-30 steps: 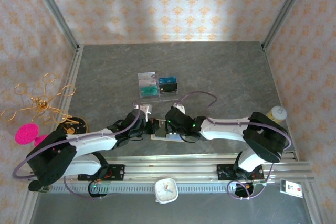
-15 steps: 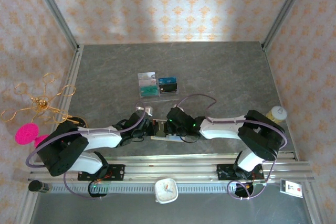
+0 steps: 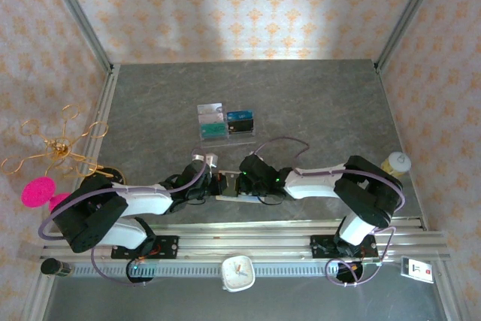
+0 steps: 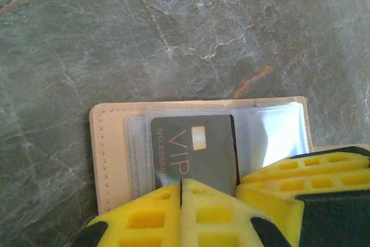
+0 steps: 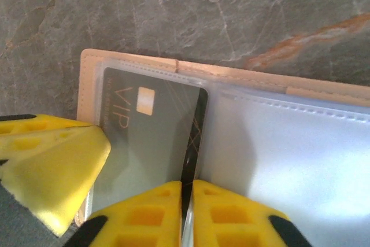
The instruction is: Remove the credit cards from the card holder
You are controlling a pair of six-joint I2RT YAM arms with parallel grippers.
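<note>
The beige card holder (image 4: pixel 110 154) (image 5: pixel 260 79) lies open on the grey stone table, near the front edge under both wrists (image 3: pixel 225 198). A dark grey credit card (image 4: pixel 196 148) (image 5: pixel 150 125) marked VIP sits in its clear sleeve. My right gripper (image 5: pixel 186 184) (image 3: pixel 240 184) is shut on that card's dark edge, which runs in between the fingertips. My left gripper (image 4: pixel 182 184) (image 3: pixel 214 184) is shut, its tips resting on the sleeve over the card. Each wrist view also shows a yellow finger of the other gripper. Other credit cards (image 3: pixel 213 131) lie further back.
A clear tray (image 3: pixel 225 137) holds the teal and blue cards at mid-table. A gold wire stand (image 3: pixel 56 144) and a pink disc (image 3: pixel 36 192) stand at the left, a white-capped bottle (image 3: pixel 396 162) at the right, and a white dish (image 3: pixel 238 272) in front of the rail.
My right gripper has closed onto the card's edge. The left arm's elbow swung a little to the right early on, its gripper staying shut over the card holder.
</note>
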